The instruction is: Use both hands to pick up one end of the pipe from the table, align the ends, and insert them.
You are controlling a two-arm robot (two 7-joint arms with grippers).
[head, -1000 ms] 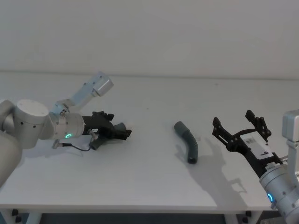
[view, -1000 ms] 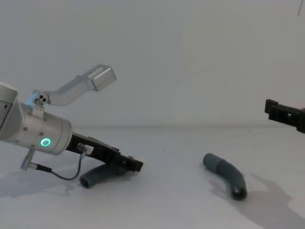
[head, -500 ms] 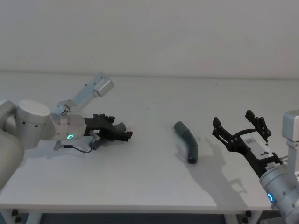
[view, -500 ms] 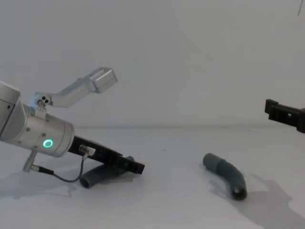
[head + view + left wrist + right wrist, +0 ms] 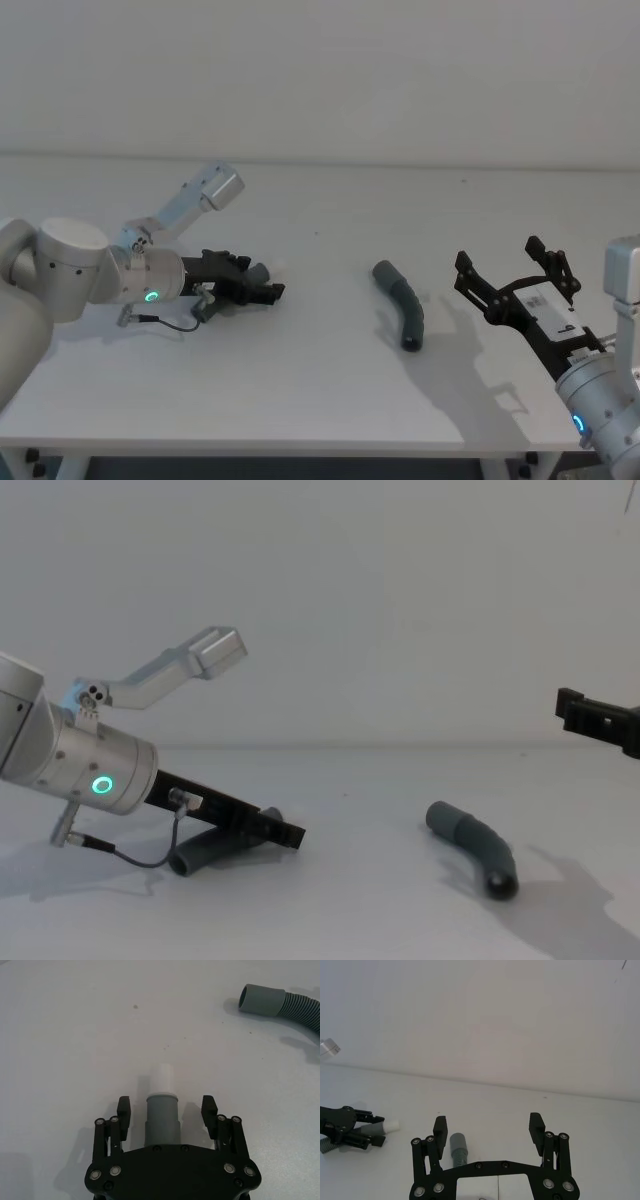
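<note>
My left gripper [image 5: 264, 289] lies low over the table [image 5: 300, 400], open, with its fingers on either side of one pipe piece [image 5: 162, 1122] and a gap on each side. That piece's grey cuff ends in a white tip [image 5: 164, 1077] that pokes out past the fingertips. Its ribbed tail [image 5: 203, 851] shows under the gripper in the chest view. The other pipe piece [image 5: 402, 308] lies alone mid-table, its cuff [image 5: 260, 1000] facing the back of the table. My right gripper [image 5: 498, 256] hovers open to the right of it, above the table.
A pale wall stands behind the table's far edge. The table's front edge [image 5: 300, 445] runs close below both arms. A thin black cable [image 5: 165, 320] loops from the left wrist down to the surface.
The left gripper has dropped lower and flatter and slid a little forward along its pipe piece. The right arm and the other piece have not moved.
</note>
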